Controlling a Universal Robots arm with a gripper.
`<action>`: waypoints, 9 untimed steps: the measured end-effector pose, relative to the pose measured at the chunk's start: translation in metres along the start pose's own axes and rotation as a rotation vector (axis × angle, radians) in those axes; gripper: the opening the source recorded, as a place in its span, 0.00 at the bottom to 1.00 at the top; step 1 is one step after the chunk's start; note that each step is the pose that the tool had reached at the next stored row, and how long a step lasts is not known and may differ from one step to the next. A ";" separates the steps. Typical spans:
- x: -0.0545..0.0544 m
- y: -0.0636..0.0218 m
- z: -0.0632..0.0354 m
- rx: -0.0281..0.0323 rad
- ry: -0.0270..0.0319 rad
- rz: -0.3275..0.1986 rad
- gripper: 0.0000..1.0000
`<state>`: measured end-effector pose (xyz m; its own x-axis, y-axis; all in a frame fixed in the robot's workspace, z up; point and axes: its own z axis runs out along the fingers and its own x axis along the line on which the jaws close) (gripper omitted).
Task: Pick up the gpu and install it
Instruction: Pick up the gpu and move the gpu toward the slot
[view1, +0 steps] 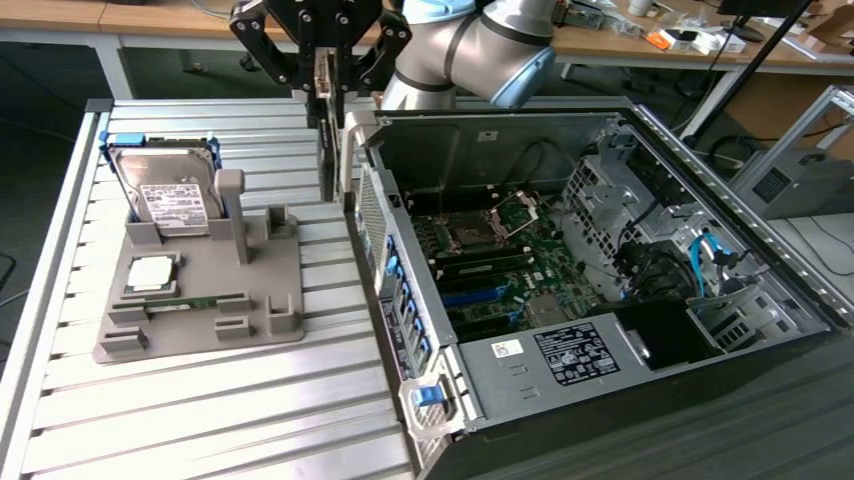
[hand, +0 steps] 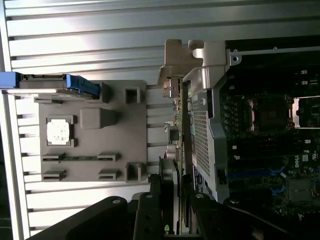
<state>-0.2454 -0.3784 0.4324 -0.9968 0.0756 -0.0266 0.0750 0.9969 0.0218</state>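
End effector (view1: 328, 78) grasps gpu (view1: 327, 160) beside open case (view1: 390, 262); hard drive (view1: 168, 196) stands in tray (view1: 200, 322).

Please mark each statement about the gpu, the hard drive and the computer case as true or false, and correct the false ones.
1. The gripper holds the gpu. True.
2. The gpu is seated on the motherboard. False: it hangs edge-on outside the computer case, beside its wall.
3. The hard drive stands upright in the gray holder. True.
4. A side panel closes the computer case. False: the case is open and the motherboard shows.
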 end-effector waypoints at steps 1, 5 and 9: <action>-0.001 0.0001 0.0001 -0.0001 -0.0001 0.000 0.27; -0.003 0.0003 0.0001 0.0000 0.0000 0.000 0.27; -0.006 0.0004 0.0002 0.0000 0.0000 0.000 0.27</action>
<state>-0.2394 -0.3784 0.4324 -0.9968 0.0756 -0.0267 0.0750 0.9969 0.0219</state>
